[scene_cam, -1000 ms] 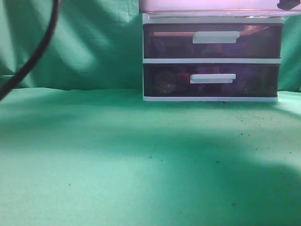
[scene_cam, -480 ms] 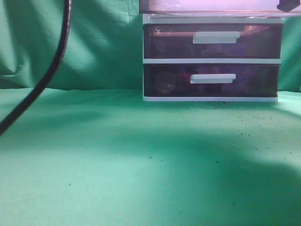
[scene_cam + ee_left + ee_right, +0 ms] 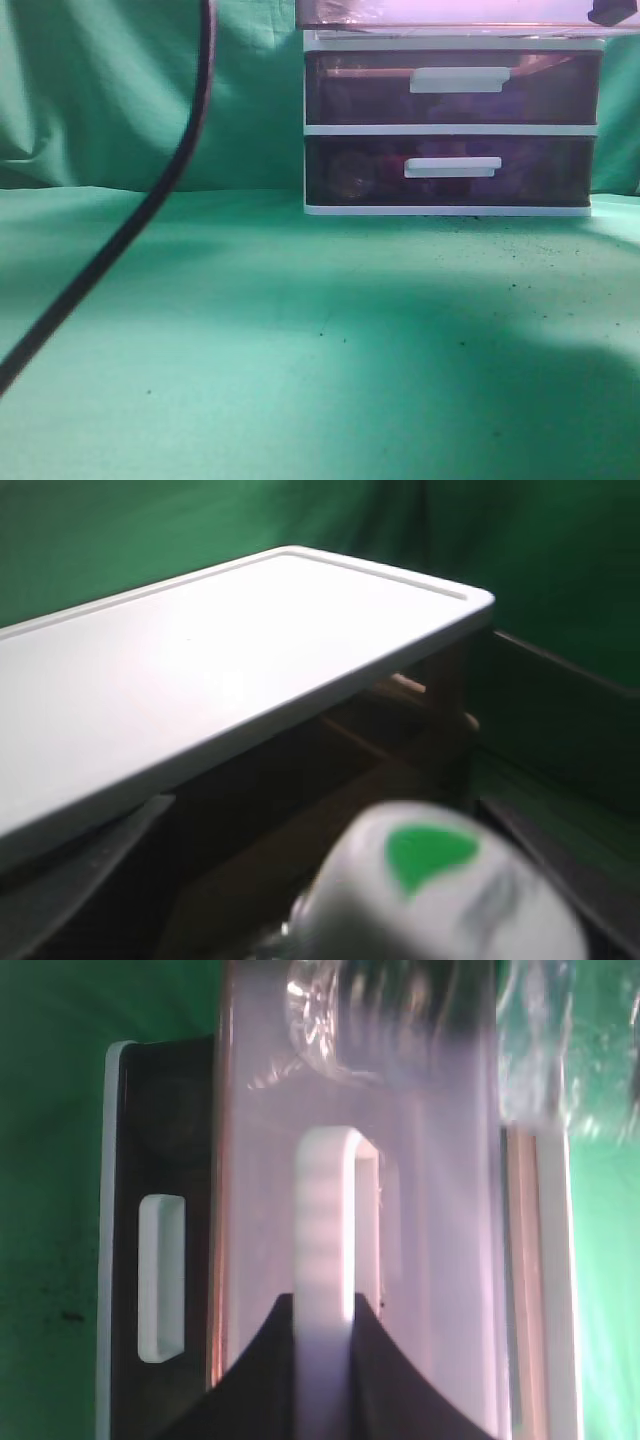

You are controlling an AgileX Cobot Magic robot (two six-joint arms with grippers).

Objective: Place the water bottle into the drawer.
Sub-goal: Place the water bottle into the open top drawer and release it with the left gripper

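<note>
The drawer (image 3: 450,12), the top one of the unit, is pulled out; only its pale purple front shows at the top edge of the exterior view. My right gripper (image 3: 327,1325) is shut on its white bar handle (image 3: 328,1200). In the left wrist view the water bottle's white cap with a green mark (image 3: 440,890) fills the bottom centre, held in my left gripper over the open drawer's dark inside (image 3: 300,820). The jaws themselves show on either side of the cap. Crinkled clear plastic (image 3: 330,1020) shows in front of the drawer front in the right wrist view.
The white top of the unit (image 3: 200,690) overhangs the open drawer. The middle drawer (image 3: 450,88) and lowest drawer (image 3: 450,168) are shut. A black cable (image 3: 150,210) hangs across the left of the exterior view over the green cloth (image 3: 300,350).
The black cable has swung to the right across the exterior view. The drawer unit and the open top drawer have not moved.
</note>
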